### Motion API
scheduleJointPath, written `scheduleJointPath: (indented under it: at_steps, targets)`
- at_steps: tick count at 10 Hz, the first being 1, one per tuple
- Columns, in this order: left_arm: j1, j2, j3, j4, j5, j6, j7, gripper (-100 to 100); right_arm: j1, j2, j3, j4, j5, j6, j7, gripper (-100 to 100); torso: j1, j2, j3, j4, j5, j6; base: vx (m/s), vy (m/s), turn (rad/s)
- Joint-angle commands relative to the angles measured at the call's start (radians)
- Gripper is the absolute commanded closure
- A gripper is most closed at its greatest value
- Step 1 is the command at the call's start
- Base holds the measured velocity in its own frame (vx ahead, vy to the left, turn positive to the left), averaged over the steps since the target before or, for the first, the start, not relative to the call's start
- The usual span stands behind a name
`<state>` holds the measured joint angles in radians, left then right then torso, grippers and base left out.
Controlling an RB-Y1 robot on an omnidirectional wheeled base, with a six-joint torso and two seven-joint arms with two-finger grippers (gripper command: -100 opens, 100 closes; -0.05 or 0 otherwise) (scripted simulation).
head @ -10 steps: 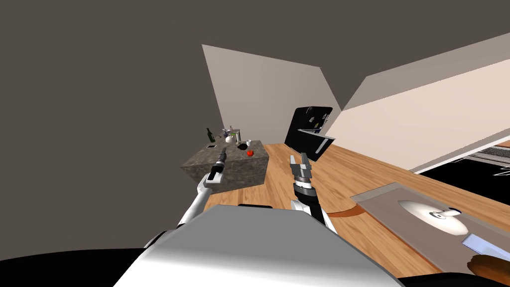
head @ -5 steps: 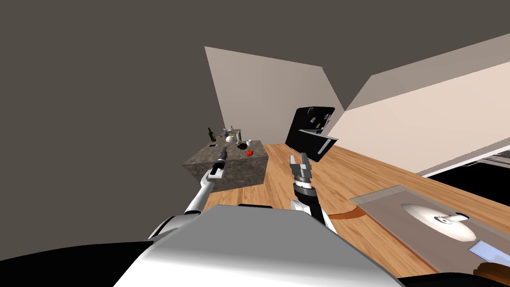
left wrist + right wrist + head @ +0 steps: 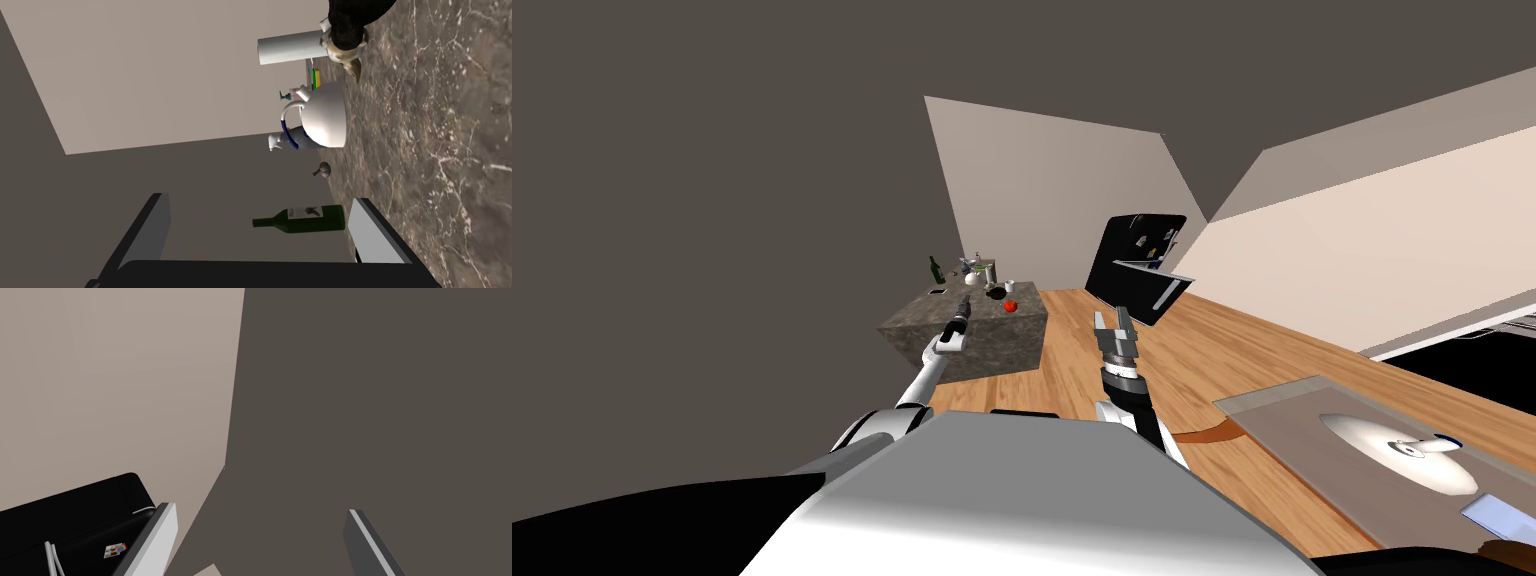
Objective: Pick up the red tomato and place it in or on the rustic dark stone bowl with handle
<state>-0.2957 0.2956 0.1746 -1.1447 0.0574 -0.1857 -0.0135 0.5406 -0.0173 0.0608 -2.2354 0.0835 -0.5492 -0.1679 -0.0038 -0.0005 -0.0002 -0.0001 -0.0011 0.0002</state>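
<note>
The red tomato (image 3: 1010,306) lies near the right edge of a mottled stone counter (image 3: 932,330). Just behind it sits the dark bowl (image 3: 996,292); in the left wrist view the bowl (image 3: 352,20) is a black shape with a brownish handle, far ahead of the fingers. My left gripper (image 3: 963,304) hovers over the counter's near part, left of the tomato, open and empty (image 3: 260,227). My right gripper (image 3: 1115,322) is raised over the wooden floor to the right of the counter, open and empty (image 3: 260,538).
On the counter stand a white kettle (image 3: 325,115) with a blue handle, a green bottle (image 3: 305,220), a white roll (image 3: 290,47) and a small garlic bulb (image 3: 324,170). A black fridge (image 3: 1137,265) stands behind, right of the counter. A sink top (image 3: 1312,420) lies at the right.
My left arm has stretched forward, carrying its gripper further over the counter. The whole head picture has shifted slightly, so I have moved a little. The right arm is unchanged.
</note>
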Motion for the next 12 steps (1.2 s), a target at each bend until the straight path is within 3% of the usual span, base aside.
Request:
scheduleJointPath:
  at_steps: [1,2,4,5,6,7,8,9,10,12]
  targets:
    - [-0.05,0.004,0.0,0.05,0.009,0.035,0.009,-100,0.0,0.0,0.0,0.0,0.0,0.0,0.0,0,0.0,0.0,0.0,0.0,0.0,0.0,-0.01,-0.048,0.033]
    - [-0.082,0.006,0.0,0.09,0.016,0.06,0.016,-100,0.0,0.0,0.0,0.0,0.0,0.0,0.0,0,0.0,0.0,0.0,0.0,0.0,0.0,-0.008,-0.096,0.048]
    - [-0.097,0.006,0.0,0.127,0.016,0.069,0.016,-100,0.0,0.0,0.0,0.0,0.0,0.0,0.0,0,-0.002,0.0,0.0,0.0,0.0,0.0,0.0,-0.065,0.005]
    - [-0.143,0.006,-0.002,0.17,0.023,0.105,0.024,-100,0.0,0.0,0.0,0.0,0.0,0.0,0.0,0,0.0,0.0,0.0,0.0,0.0,0.0,-0.009,-0.063,0.019]
    - [-0.143,0.006,-0.002,0.185,0.023,0.105,0.024,-100,0.0,0.0,0.0,0.0,0.0,0.0,0.0,0,-0.001,0.0,0.0,0.0,0.0,0.0,-0.002,-0.062,0.018]
    - [-0.187,0.006,-0.004,0.215,0.029,0.142,0.032,-100,0.0,0.0,0.0,0.0,0.0,0.0,0.0,0,-0.001,0.0,0.0,0.0,0.0,0.0,0.004,-0.084,0.028]
    - [-0.189,0.006,-0.004,0.242,0.029,0.142,0.032,-100,0.0,0.0,0.0,0.0,0.0,0.0,0.0,0,-0.002,0.0,0.0,0.0,0.0,0.0,0.002,-0.08,0.009]
    - [-0.23,0.005,-0.006,0.271,0.036,0.179,0.04,-100,0.0,0.0,0.0,0.0,0.0,0.0,0.0,0,-0.002,0.0,0.0,0.0,0.0,0.0,0.012,-0.086,0.016]
    - [-0.233,0.005,-0.006,0.298,0.036,0.179,0.04,-100,0.0,0.0,0.0,0.0,0.0,0.0,0.0,0,-0.003,-0.001,-0.001,0.0,0.0,0.0,0.01,-0.074,0.008]
    - [-0.314,0.002,-0.012,0.38,0.047,0.239,0.056,-100,0.0,0.0,0.0,0.0,0.0,0.0,0.0,0,-0.002,-0.001,0.0,0.0,0.0,0.0,0.005,-0.095,0.019]
